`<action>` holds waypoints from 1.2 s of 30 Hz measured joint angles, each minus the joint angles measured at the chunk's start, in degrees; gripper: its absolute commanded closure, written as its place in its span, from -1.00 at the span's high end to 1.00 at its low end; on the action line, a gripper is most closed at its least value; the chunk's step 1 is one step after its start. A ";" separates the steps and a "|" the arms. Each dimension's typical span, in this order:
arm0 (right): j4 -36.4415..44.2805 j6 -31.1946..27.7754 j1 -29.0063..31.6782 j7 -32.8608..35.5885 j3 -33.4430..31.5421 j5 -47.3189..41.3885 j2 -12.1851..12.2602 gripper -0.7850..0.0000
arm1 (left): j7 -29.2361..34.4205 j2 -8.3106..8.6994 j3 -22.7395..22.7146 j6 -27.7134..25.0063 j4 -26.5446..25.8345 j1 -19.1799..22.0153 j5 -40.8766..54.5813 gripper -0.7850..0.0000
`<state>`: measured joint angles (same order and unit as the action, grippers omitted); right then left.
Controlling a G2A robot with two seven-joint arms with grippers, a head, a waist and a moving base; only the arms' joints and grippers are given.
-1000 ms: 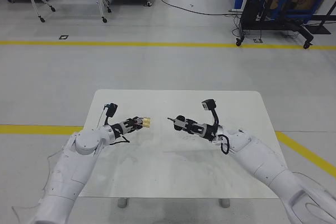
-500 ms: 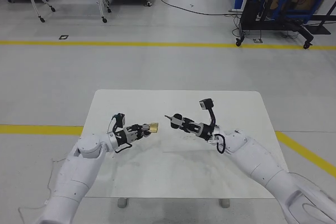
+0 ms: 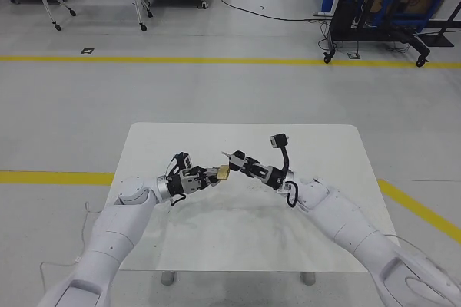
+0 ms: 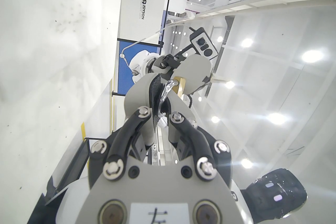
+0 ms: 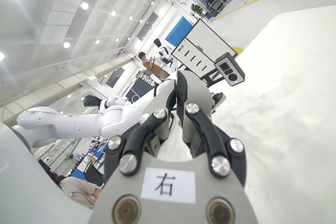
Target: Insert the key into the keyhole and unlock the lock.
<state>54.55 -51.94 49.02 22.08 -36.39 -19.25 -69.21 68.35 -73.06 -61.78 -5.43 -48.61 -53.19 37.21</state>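
Observation:
Above the middle of the white table (image 3: 292, 230) my two grippers meet. My left gripper (image 3: 213, 175) is shut on a small brass padlock (image 3: 223, 173). In the left wrist view its fingers (image 4: 147, 86) clamp the silver shackle, and the brass body (image 4: 180, 84) sticks out past the tips of the left gripper (image 4: 173, 80). My right gripper (image 3: 240, 163) is shut on a thin key (image 3: 227, 156), whose tip lies right at the padlock. Whether the tip is inside the keyhole I cannot tell. In the right wrist view the right gripper (image 5: 176, 83) has its pads pressed together, hiding the key.
Both arms hang above the tabletop, which carries nothing else. Yellow floor lines (image 3: 215, 60) run behind and beside the table. A dark wheeled frame (image 3: 384, 31) stands far back on the right.
Both grippers have moved toward each other. The left brought the padlock rightward, the right brought the key leftward, and the gap between key tip and padlock has closed.

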 measured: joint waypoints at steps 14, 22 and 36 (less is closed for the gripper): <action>-1.83 -0.99 -0.81 1.78 -0.28 3.82 -2.32 -1.00 | 1.79 -0.27 0.28 0.10 2.35 0.99 0.90 -1.00; -1.63 -2.42 -0.02 1.65 -3.43 4.72 -1.94 -1.00 | -0.78 -0.34 0.62 3.62 1.94 1.89 -0.11 -1.00; -0.28 0.17 0.70 0.49 -4.23 6.07 -1.80 -1.00 | -10.17 -0.36 -0.07 7.50 0.42 2.31 -2.71 -1.00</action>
<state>54.26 -51.77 49.72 22.57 -40.62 -13.17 -71.01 58.18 -73.42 -61.84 2.06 -48.19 -50.88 34.50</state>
